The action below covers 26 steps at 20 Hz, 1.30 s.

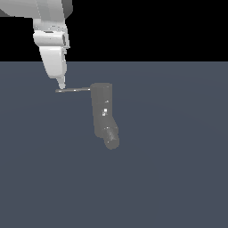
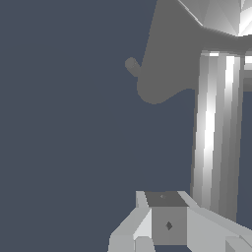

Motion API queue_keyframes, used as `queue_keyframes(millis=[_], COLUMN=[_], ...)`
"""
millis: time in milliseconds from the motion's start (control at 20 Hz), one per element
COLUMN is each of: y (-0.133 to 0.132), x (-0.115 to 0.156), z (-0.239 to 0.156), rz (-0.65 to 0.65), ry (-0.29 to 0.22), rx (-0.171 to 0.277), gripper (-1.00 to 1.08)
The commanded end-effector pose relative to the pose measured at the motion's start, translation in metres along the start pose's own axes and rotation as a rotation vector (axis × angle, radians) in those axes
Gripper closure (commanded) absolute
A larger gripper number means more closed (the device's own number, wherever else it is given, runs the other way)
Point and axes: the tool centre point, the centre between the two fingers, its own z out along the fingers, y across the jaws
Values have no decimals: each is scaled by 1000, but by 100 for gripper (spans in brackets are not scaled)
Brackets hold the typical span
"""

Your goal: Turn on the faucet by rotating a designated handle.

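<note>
Wrist view shows the gripper closest of all, as pale blocky parts with a small dark mark on the middle one. Its jaws look pressed together, with no gap between them. Right beside the gripper runs the handle, a shiny gray rod with bright stripes along it. Past the rod is the faucet, a dull gray lump, with its little round spout poking out to one side. The blue-gray floor lies behind everything.

Exterior view shows the white arm coming down from the top on that view's left. The gripper narrows to one thin tip, and the tip touches the far end of the handle. The handle is thin and straight and sticks out sideways from the top of the faucet. The spout sits at the low end of the faucet.
</note>
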Motion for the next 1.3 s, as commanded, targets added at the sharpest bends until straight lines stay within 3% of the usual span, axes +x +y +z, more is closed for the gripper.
queue_keyframes(millis=[0, 550, 1250], y=[-7, -15, 25], x=[2, 6, 5], z=[5, 10, 10], rz=[25, 52, 53], ry=[2, 3, 2], rx=[1, 0, 1], gripper=[108, 108, 108])
